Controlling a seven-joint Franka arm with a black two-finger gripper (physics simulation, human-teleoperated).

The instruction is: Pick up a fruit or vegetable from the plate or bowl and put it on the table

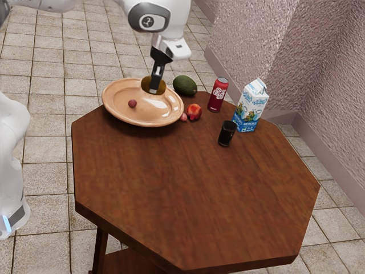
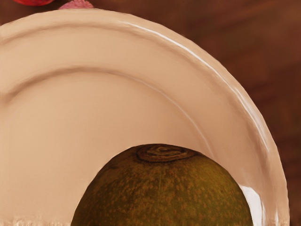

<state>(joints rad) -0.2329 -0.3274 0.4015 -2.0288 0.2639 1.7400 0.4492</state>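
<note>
Holding the kiwi [image 2: 162,193] clamped between the fingers [image 1: 156,73], above the plate [image 1: 117,105]. Could slip free if pinched off-centre on such round skin, or bump the pomegranate [image 1: 194,112] if carried too low; could roll on the table [image 1: 188,182] if released too high.

No word, brand or number can be read for certain. The red can [image 1: 218,95] bears white lettering on its side — too small to spell out. The milk-style carton [image 1: 251,107] has blue script on its white upper part and pale capitals on the blue band near its foot, neither legible. On the arm's [image 1: 171,14] dark oval cover sits a round white-lined emblem — a sign, with no readable letters.
</note>
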